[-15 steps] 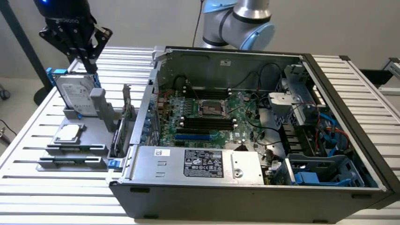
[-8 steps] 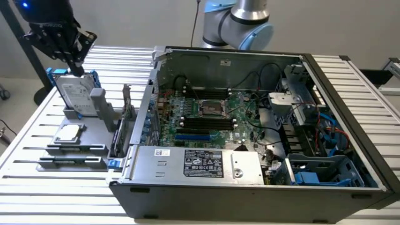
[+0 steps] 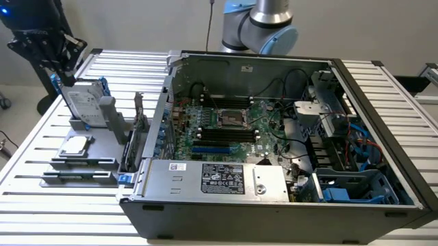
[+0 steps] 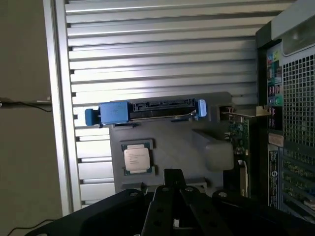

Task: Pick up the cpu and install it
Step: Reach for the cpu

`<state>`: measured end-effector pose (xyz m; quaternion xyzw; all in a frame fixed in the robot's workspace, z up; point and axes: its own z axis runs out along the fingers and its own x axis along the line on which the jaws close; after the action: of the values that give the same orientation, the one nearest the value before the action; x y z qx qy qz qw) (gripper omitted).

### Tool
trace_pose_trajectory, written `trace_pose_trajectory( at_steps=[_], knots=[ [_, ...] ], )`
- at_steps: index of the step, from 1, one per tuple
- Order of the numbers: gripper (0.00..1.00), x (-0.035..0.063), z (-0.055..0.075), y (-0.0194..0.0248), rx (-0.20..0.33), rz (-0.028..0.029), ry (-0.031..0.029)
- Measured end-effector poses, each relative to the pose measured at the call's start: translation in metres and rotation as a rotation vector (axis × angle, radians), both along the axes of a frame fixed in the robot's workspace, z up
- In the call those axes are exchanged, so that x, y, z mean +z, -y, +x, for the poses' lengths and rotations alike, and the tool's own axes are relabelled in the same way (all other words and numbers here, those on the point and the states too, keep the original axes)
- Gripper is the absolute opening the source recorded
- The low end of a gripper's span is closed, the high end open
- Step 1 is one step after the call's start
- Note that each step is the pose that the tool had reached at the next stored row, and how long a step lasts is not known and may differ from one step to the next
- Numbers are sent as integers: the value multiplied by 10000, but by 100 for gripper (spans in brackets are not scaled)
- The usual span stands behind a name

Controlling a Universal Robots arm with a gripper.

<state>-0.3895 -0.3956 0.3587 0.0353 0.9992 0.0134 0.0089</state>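
The cpu (image 3: 75, 146) is a small flat square chip with a silvery top, lying in a grey holder tray (image 3: 82, 166) on the slatted table at the exterior view's left. In the wrist view the cpu (image 4: 136, 159) lies face up in its recess. My black gripper (image 3: 67, 78) hangs high above the tray, over the upright hard drive, shut and holding nothing. In the wrist view the gripper (image 4: 173, 175) has its fingers pressed together, well above the cpu. The empty processor socket (image 3: 233, 119) sits on the green motherboard inside the open case.
A silver hard drive (image 3: 83, 102) in a blue bracket stands upright at the tray's back, and an expansion card (image 3: 139, 128) stands beside the tray. The open computer case (image 3: 383, 205) fills the table's middle and right, with a labelled power-supply box (image 3: 219, 179) at its front.
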Motion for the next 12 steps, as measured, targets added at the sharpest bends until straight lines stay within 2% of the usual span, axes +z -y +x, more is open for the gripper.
trace_pose_trajectory(
  at_steps=[5, 12],
  knots=[
    [11, -40, -218, -4, 4, -6, -17],
    [11, -43, -237, -4, 10, -7, -36]
  ],
)
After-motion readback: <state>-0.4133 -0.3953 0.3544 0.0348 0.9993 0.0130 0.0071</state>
